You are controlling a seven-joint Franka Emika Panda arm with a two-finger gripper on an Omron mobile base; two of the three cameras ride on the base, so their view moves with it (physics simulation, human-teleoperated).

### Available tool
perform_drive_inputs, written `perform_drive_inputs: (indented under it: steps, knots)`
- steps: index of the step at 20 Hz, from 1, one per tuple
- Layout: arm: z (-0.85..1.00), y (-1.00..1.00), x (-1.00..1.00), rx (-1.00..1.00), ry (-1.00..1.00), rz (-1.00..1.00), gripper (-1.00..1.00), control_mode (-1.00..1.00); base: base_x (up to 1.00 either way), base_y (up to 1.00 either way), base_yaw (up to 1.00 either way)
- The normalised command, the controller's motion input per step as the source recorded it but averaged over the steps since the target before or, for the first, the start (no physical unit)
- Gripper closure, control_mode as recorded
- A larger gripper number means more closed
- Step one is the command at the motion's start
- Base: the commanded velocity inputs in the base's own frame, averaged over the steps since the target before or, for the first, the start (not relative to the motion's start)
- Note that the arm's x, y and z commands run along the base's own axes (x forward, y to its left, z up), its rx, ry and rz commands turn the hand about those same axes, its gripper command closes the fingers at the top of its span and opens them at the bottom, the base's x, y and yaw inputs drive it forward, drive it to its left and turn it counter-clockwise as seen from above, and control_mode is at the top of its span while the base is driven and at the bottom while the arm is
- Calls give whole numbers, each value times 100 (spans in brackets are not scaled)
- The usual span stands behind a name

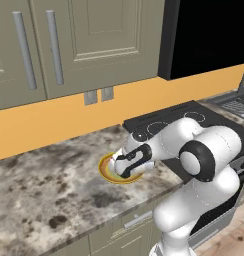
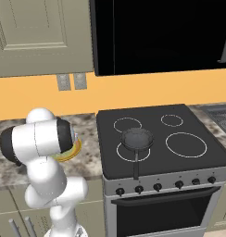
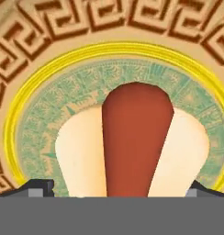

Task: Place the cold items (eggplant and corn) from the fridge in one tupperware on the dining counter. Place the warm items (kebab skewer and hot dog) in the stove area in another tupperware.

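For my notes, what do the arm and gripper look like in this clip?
The arm is glossy white with rounded, bulbous links and black rings at the joints. The gripper has a white hand with a dark underside. In the hand view its fingertips are small, dark and blocky. No cables or markings visible.

A mottled stone counter [image 1: 49, 190] is seen carrying a patterned, yellow-rimmed plate [image 1: 105, 169] directly beneath the gripper [image 3: 117, 189]. A hot dog [image 3: 134, 142] is laid on the plate, between the fingertips.
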Motion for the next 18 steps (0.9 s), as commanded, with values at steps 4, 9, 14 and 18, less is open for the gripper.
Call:
perform_drive_inputs:
  steps: [4,9,14,18]
  knots:
    - [-59,0,10,-12,0,-12,-100,-100,0,0,0]
    - [-52,-10,4,-7,7,-17,100,-100,0,0,0]
    - [-27,-51,-3,10,21,-19,100,-100,0,0,0]
    - [7,-35,-15,21,19,-24,100,-100,0,0,0]
